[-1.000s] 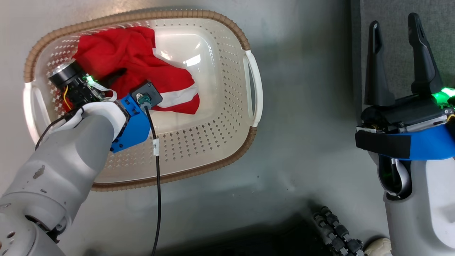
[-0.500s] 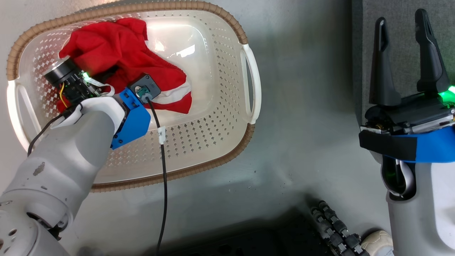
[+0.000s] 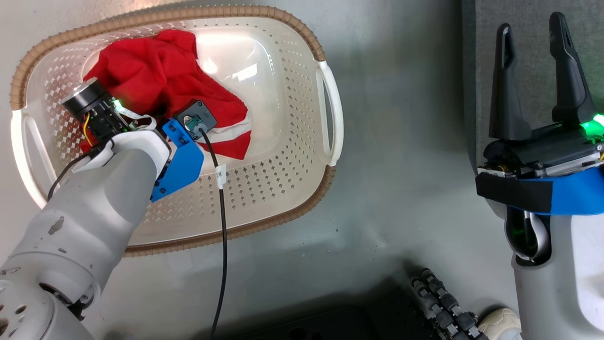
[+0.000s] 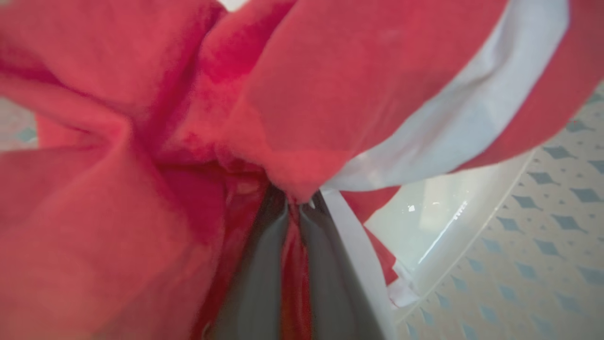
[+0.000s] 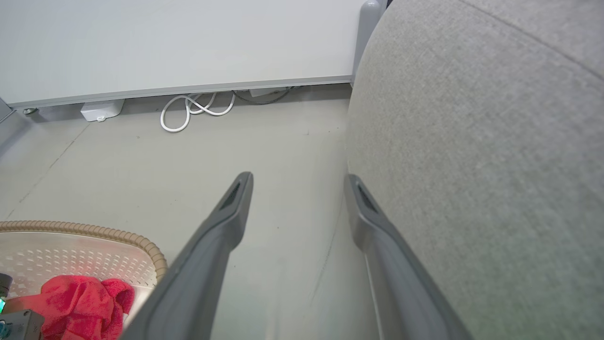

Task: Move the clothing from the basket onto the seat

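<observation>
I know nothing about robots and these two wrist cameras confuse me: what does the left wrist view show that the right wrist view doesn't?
Left wrist view: a close-up of the left gripper shut on a fold of the red clothing, beside its white stripe. Right wrist view: the open right gripper holding nothing, the grey seat beside it, the floor and a white cable by the wall. Shared: the clothing and the perforated basket.
</observation>
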